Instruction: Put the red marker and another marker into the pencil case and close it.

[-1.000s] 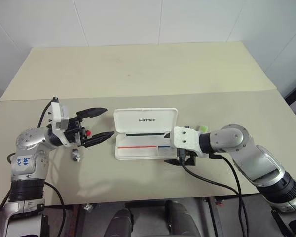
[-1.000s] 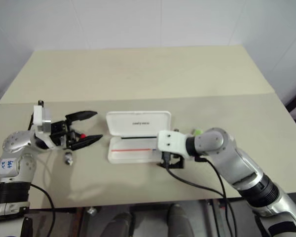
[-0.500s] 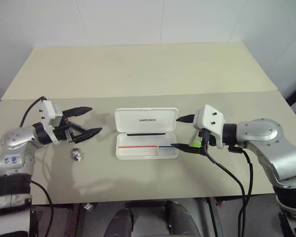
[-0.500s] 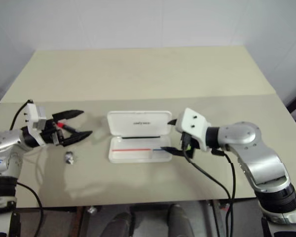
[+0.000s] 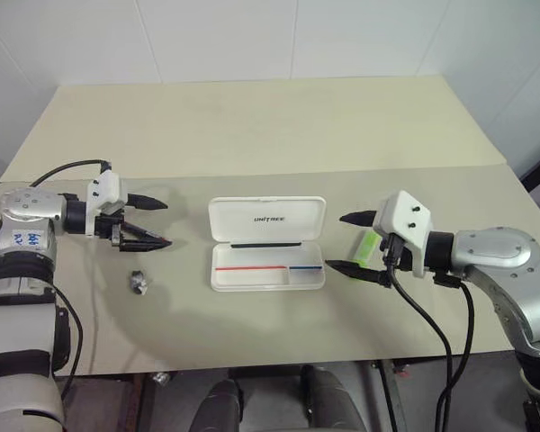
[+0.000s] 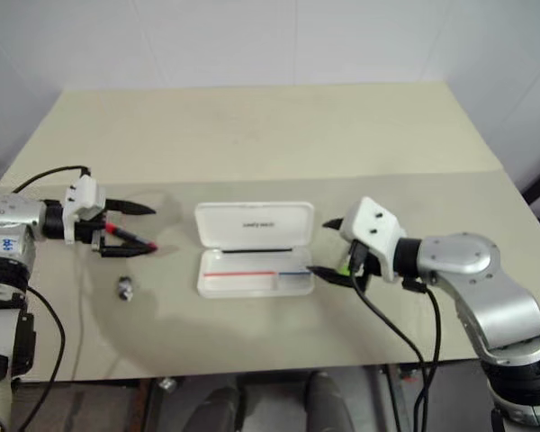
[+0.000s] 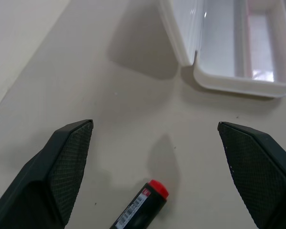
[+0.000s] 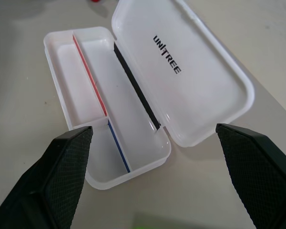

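Dark capital letters reading "UNITREE" run across the inside of the raised lid of the open white pencil case point(image 8: 148, 86). A barcode label on the red marker point(image 7: 142, 210) is too small to read.

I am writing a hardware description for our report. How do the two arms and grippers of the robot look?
Both arms are silver-grey metal with black joint sections and loose black cables. Each wrist carries a white block, and from it rise two black pointed fingers with cross-hatched pads. The left arm bears a white sticker with blue handwriting. The left gripper and right gripper look alike.
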You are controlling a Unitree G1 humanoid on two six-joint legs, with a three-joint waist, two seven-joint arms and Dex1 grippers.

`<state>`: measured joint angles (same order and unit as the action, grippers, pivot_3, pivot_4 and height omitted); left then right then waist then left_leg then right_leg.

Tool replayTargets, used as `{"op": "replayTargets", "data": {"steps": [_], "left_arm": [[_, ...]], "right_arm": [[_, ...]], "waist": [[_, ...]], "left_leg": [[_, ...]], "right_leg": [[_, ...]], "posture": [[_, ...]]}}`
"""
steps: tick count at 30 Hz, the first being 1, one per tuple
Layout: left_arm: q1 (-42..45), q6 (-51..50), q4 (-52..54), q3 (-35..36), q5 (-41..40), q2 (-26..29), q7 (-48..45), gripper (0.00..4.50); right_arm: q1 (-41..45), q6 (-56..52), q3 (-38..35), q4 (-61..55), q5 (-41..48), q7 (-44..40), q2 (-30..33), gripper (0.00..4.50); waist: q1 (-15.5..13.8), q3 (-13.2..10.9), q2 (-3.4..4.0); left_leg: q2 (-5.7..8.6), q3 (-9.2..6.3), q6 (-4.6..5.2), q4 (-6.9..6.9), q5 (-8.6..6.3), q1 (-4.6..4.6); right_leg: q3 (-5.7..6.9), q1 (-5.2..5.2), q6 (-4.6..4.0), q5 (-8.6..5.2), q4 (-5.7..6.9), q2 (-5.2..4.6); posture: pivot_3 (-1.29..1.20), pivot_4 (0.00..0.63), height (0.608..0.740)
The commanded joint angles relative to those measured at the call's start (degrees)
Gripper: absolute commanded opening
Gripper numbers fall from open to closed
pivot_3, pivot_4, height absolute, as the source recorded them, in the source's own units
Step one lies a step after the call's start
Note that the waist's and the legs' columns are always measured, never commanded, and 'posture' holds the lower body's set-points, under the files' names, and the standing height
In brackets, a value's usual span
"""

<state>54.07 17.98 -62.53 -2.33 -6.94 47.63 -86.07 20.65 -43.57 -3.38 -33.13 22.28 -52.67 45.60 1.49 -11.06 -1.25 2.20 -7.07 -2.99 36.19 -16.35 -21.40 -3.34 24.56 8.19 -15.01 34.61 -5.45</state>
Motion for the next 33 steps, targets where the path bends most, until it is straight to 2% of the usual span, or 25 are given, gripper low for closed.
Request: {"op": "replayTargets", "data": {"steps": [1,13,29,33], "left_arm": [[3.52,1.14,-2.95,-2.45,2.14,1.22,-6.43,4.50],[7.06,5.51,-8.86,-7.73,12.81,4.21,-2.79,4.50],[9.14,5.99,-11.73,-7.73,18.59,-1.56,6.86,4.50],[9.18,6.30,-12.04,-8.01,19.79,-2.21,6.59,3.56]], "right_arm": [[-1.31,-1.93,-5.23,-3.84,3.04,1.90,1.14,4.40],[-6.21,-4.43,-9.38,-7.74,5.81,6.99,2.31,4.40],[-4.61,-2.38,-6.76,-5.40,5.23,7.87,3.08,4.40],[-4.61,-2.42,-7.06,-5.41,5.35,7.83,3.22,4.50]], "waist": [[0.06,-0.03,-0.05],[0.01,-0.06,-0.12],[0.07,-0.15,-0.28],[0.10,-0.15,-0.28]], "left_leg": [[0.00,0.00,0.00,0.00,0.00,0.00],[-0.01,-0.01,0.01,0.06,0.00,0.04],[-0.01,-0.01,0.01,0.14,0.01,0.04],[-0.01,0.00,0.01,0.13,0.01,0.05]], "right_leg": [[0.00,0.00,0.00,0.00,0.04,0.01],[-0.01,0.00,0.01,0.00,0.14,0.03],[-0.01,0.00,0.01,0.00,0.24,0.03],[-0.02,0.00,0.01,0.00,0.24,0.04]], "posture": [[0.00,0.150,0.740],[0.00,0.150,0.740],[0.00,0.150,0.740],[0.00,0.150,0.740]]}}
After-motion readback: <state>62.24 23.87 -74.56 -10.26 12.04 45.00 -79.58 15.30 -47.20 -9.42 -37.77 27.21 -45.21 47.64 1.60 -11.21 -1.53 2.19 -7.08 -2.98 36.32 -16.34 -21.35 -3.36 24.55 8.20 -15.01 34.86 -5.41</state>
